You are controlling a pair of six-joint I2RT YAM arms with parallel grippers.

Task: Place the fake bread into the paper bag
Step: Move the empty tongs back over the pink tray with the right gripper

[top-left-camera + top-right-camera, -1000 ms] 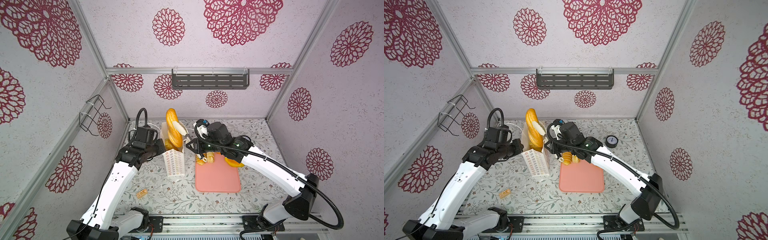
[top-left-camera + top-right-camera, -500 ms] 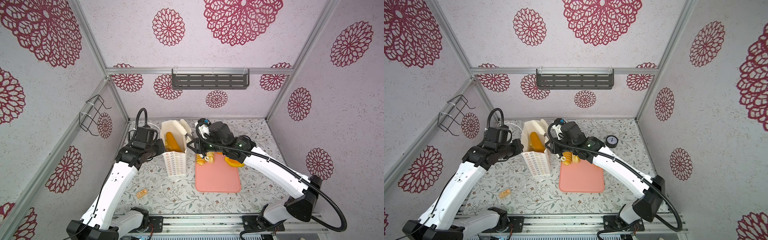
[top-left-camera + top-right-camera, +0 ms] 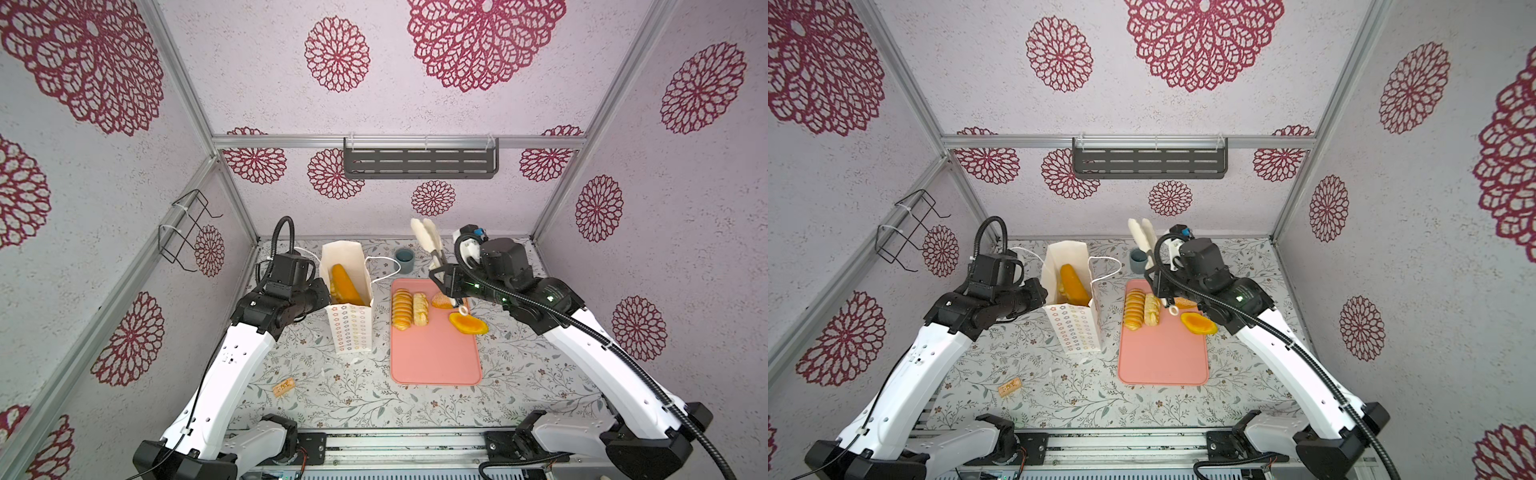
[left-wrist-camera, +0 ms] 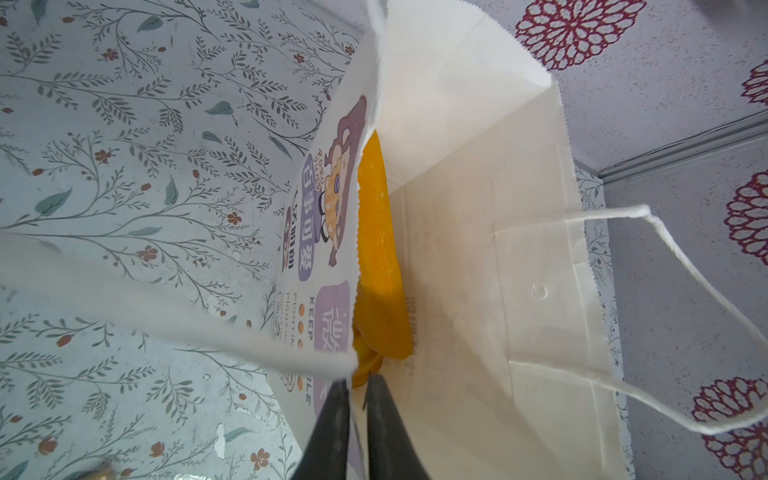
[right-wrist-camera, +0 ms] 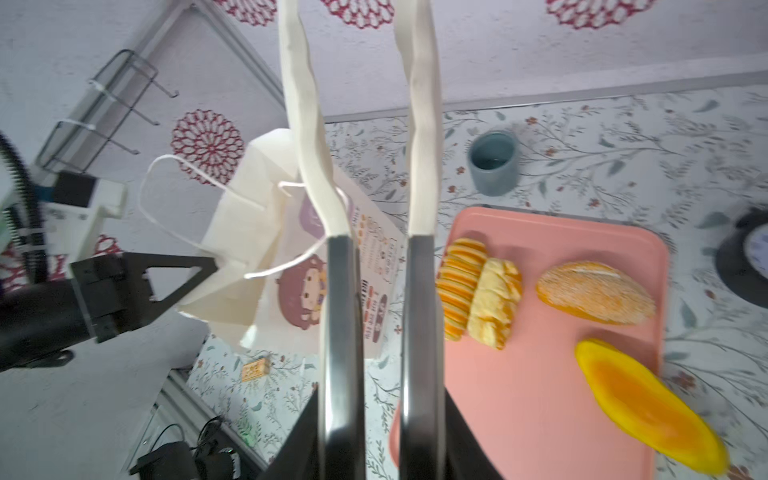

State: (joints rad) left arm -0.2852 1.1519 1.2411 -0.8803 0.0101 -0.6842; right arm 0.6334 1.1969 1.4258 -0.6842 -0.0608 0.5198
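The paper bag [image 3: 349, 332] [image 3: 1077, 328] stands open left of the tray, with a long golden roll [image 3: 345, 284] [image 3: 1071, 282] [image 4: 376, 249] of fake bread leaning inside it. My left gripper [image 3: 326, 291] [image 4: 358, 380] is shut on the bag's left wall near the rim. My right gripper [image 3: 451, 282] [image 5: 381, 411] is shut on white-tipped tongs [image 3: 428, 239] [image 5: 340, 291], raised over the tray's far end; the tips are apart and hold nothing. On the tray lie a ridged loaf [image 3: 401, 309] [image 5: 459, 286], a paler loaf [image 3: 420, 308], a bun [image 3: 441, 300] and a flat orange oval [image 3: 467, 323] [image 5: 648, 407].
The pink tray [image 3: 436, 357] [image 3: 1163, 357] lies at centre right. A blue-grey cup [image 3: 404, 259] [image 5: 492, 162] stands behind it. A small cork piece [image 3: 284, 386] lies front left. A wire rack [image 3: 187, 232] hangs on the left wall and a grey shelf [image 3: 419, 164] on the back wall.
The long roll, held upright above the bag by the tongs, has dropped into the bag. My right gripper has pulled back to the right with the tongs empty. The left gripper stayed on the bag.
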